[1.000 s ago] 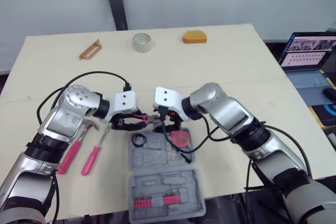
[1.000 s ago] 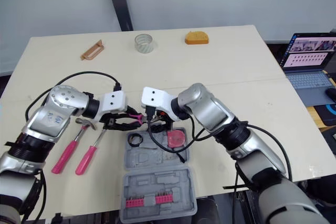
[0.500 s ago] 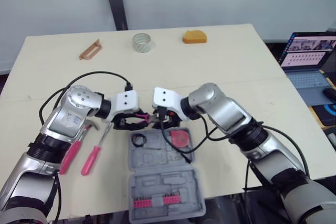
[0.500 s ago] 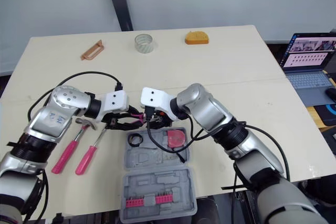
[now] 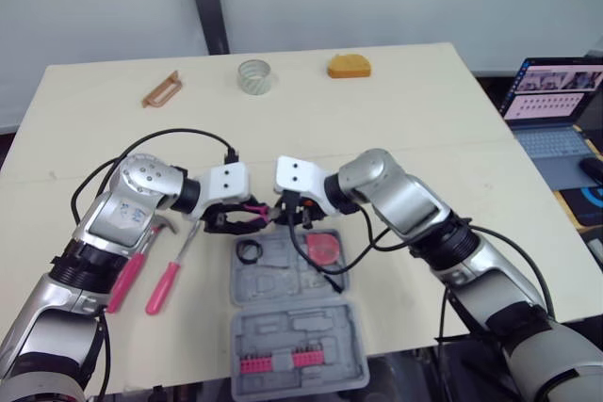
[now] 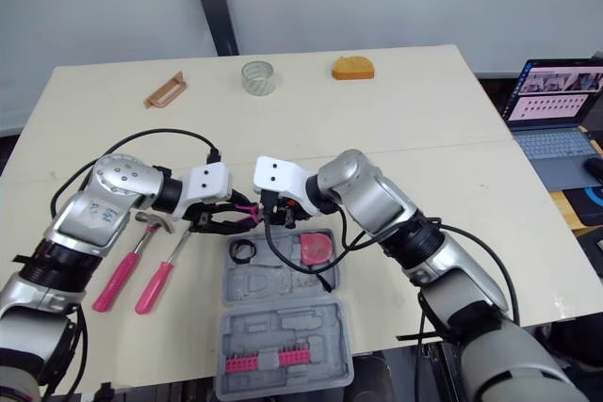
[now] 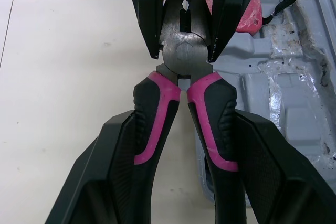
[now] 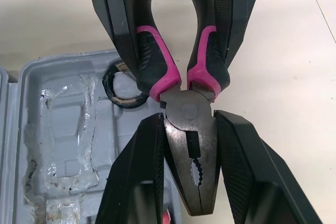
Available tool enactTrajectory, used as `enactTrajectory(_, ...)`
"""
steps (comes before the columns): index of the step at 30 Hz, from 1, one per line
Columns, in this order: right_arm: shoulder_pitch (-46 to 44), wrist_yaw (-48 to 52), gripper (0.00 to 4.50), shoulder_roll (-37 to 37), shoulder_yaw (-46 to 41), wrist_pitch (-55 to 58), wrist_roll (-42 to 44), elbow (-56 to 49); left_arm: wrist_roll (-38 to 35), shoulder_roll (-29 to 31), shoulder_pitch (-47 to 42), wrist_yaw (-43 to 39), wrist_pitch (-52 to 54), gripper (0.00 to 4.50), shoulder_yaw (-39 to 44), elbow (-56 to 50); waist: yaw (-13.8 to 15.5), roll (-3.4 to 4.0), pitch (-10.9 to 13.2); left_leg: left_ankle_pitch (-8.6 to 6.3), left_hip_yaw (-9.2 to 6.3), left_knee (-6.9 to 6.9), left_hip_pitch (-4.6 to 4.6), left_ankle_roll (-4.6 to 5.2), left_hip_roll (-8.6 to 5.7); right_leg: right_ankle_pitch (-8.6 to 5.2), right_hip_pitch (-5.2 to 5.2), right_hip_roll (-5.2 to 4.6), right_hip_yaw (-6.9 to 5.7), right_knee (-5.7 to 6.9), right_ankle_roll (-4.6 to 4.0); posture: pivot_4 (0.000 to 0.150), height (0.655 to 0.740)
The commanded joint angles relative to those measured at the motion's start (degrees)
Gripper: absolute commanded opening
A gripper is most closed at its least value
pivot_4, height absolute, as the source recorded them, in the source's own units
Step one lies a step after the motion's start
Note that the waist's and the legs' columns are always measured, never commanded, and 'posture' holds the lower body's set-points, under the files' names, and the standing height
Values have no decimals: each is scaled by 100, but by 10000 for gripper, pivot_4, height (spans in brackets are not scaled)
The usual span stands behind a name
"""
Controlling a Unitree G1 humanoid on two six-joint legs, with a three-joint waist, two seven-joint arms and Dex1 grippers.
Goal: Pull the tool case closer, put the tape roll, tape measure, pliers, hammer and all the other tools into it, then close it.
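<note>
Almost nothing has moved in the last second: both arms stay joined over the far rim of the open tool case [image 5: 283, 281] on the counter [image 5: 396, 110]. The left tool [image 7: 184, 121] is clamped on the pink handles of the pliers [image 7: 181, 59]. The right tool [image 8: 188, 119] pinches their steel head. This looks like a handover, so the right arm can lay them beside the tape measure [image 5: 325, 248].

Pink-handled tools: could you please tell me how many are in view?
3: the pliers, held between the left gripper and right gripper; the hammer and the screwdriver, side by side on the table left of the tool case. More could be hidden under the arms.
</note>
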Motion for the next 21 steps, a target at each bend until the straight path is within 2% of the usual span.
enactTrajectory(1, -9, -20, 9466, 37, -66, -86, -46, -57, -270, -87, -89, 5, 56, 23775, 289, -357, 0, 0, 0, 0, 0, 0, 0, 0, 0, 0, 0, 0, 0, 0, 0, 1500, 7400)
enactTrajectory(9, -9, -128, 9466, 39, -159, -231, -91, 28, -281, -122, -99, 12, 62, 23775, 288, -376, -1, 0, 0, 0, 0, 2, 0, 0, 0, 0, 0, 0, 0, 1, 0, 1500, 7400)
enactTrajectory(11, 10, -178, 9466, 6, -248, -283, -85, -28, -299, -160, -119, 36, -7, 33171, 319, -369, 5, 0, 0, 0, 0, 2, 0, 0, 0, 0, 0, 0, 0, 1, 0, 1500, 7400)
enactTrajectory(14, 96, -230, 9466, -113, -386, -350, -68, -188, -373, -150, -106, -22, -63, 44619, 416, -421, 4, 0, 0, 0, -3, 8, -4, 1, 0, 0, 0, -1, 0, 2, 0, 1500, 7400)
enactTrajectory(21, 478, -113, 9466, -567, -627, -551, 14, -742, -847, 95, 242, -210, -259, 45000, 951, -717, 2, 0, 0, -1, -4, 8, -3, 1, 0, 0, 0, -1, 0, 3, 0, 1500, 7400)
